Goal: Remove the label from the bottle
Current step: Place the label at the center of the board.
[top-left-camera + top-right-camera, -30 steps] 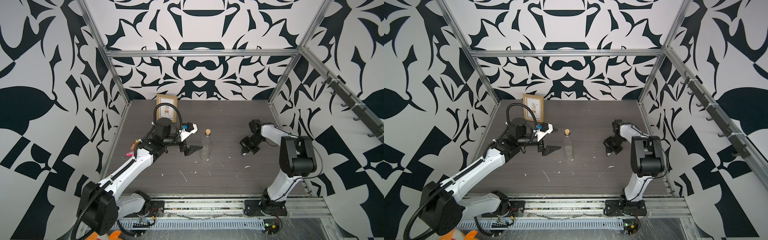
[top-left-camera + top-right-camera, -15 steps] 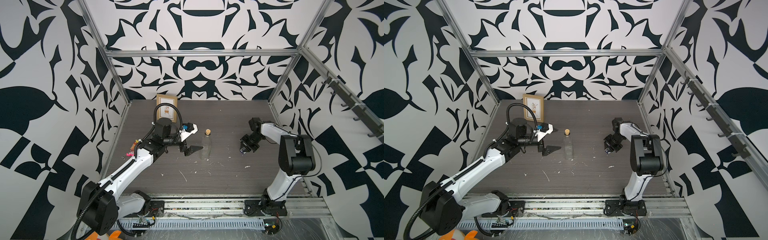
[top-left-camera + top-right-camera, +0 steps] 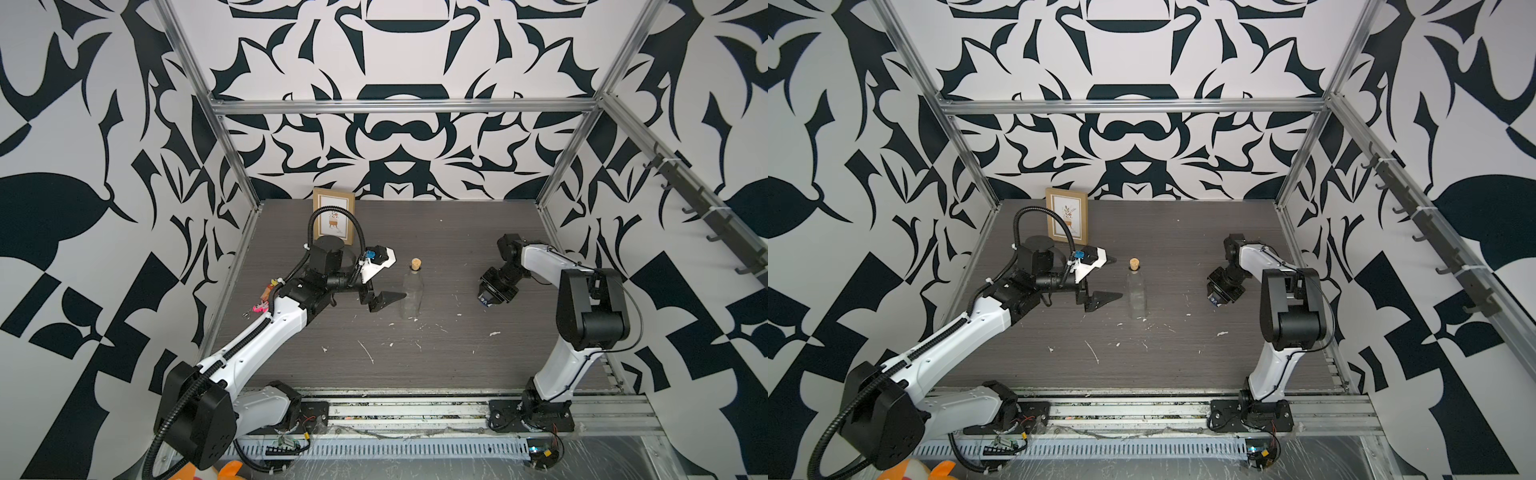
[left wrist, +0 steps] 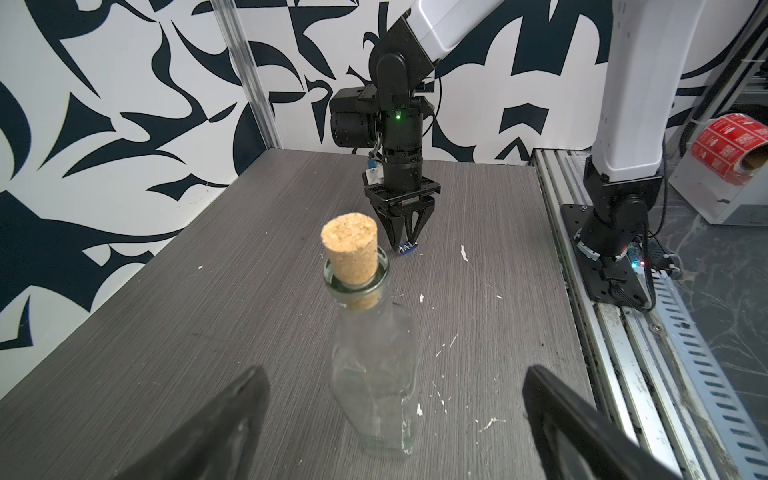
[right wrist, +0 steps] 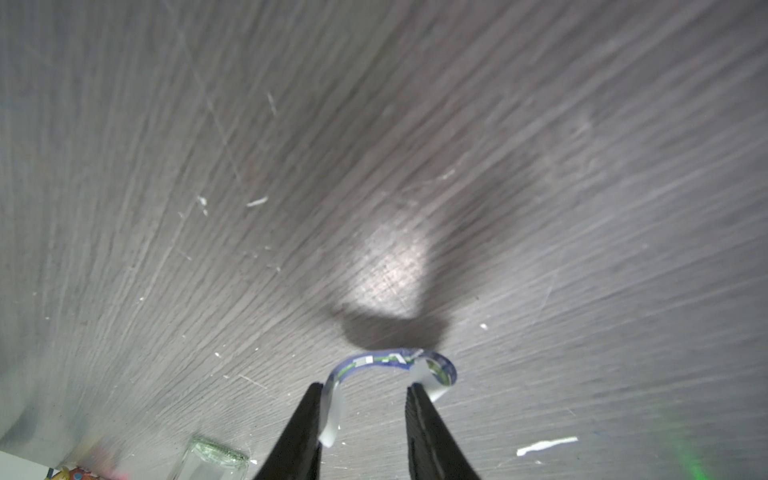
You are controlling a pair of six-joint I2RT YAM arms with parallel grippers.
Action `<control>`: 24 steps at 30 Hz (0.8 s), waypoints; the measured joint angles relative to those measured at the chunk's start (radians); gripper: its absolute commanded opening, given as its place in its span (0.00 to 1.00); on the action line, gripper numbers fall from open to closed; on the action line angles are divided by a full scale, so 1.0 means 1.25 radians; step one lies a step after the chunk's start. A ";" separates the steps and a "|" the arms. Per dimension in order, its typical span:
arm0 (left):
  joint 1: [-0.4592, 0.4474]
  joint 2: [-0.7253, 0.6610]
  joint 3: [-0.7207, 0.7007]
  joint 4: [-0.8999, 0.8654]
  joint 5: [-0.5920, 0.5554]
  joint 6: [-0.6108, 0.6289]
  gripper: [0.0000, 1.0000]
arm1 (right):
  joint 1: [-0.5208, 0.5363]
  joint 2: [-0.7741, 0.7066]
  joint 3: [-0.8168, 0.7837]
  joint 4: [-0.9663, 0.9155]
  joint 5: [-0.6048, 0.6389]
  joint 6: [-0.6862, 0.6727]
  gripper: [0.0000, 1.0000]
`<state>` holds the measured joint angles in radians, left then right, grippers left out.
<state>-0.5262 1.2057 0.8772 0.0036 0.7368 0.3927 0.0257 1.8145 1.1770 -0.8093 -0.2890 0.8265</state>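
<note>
The bottle (image 3: 412, 293) (image 3: 1136, 295) is clear glass with a tan cork (image 4: 351, 249) and stands upright mid-table. My left gripper (image 3: 1118, 277) (image 4: 395, 374) is wide open, its fingertips level with the bottle's left side and holding nothing. To the right, my right gripper (image 3: 486, 301) (image 4: 405, 249) (image 5: 368, 388) points down just above the table, jaws partly apart. The label (image 5: 386, 359), a curled whitish strip with blue and green print, arches between the two fingertips and clings to both. No label shows on the bottle's glass (image 4: 374, 374).
A framed picture (image 3: 333, 216) leans at the back left. Small white scraps (image 3: 365, 351) (image 5: 546, 445) litter the grey tabletop in front of and around the bottle. A metal rail (image 3: 415, 411) runs along the front edge. A red sticker roll (image 4: 731, 141) sits beyond the table.
The right gripper's jaws have parted from shut, and the label now bridges the gap between them. The left arm and the bottle have not moved.
</note>
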 measured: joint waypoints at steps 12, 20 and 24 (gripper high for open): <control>-0.004 0.012 0.003 -0.001 0.000 0.000 0.99 | 0.004 0.033 0.013 0.016 -0.004 -0.015 0.38; -0.005 0.021 0.012 -0.001 0.000 0.000 0.99 | 0.092 0.088 0.143 -0.003 0.029 -0.074 0.38; -0.006 0.021 0.014 -0.002 0.000 0.001 0.99 | 0.142 0.114 0.202 -0.013 0.052 -0.100 0.38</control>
<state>-0.5335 1.2324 0.8948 0.0010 0.7368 0.3935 0.2031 1.9568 1.4292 -0.8261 -0.2237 0.7013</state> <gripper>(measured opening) 0.995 0.378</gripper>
